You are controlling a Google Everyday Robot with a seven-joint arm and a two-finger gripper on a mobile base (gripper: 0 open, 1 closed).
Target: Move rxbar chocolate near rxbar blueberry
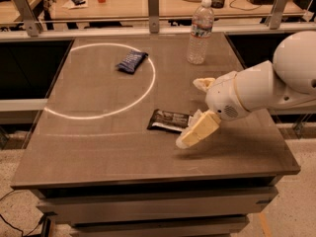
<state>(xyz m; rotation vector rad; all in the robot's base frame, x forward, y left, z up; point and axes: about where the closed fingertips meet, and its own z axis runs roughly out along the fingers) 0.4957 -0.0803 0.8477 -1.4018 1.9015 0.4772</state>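
Note:
The rxbar chocolate (167, 120), a flat dark brown-black wrapper with pale lettering, lies on the table right of centre. The rxbar blueberry (131, 61), a dark blue crinkled wrapper, lies at the far left, inside a white circle marked on the tabletop. My gripper (189, 113) is open at the chocolate bar's right end. One pale finger (198, 130) reaches down in front of that end and hides it. The other finger (202, 83) points left above and behind the bar. The bar rests flat on the table.
A clear plastic water bottle (200, 32) stands at the far right of the table (98, 147). The white circle (74, 116) is drawn on the left half. Rails and a cluttered desk lie behind the table. My white arm (276, 80) comes in from the right.

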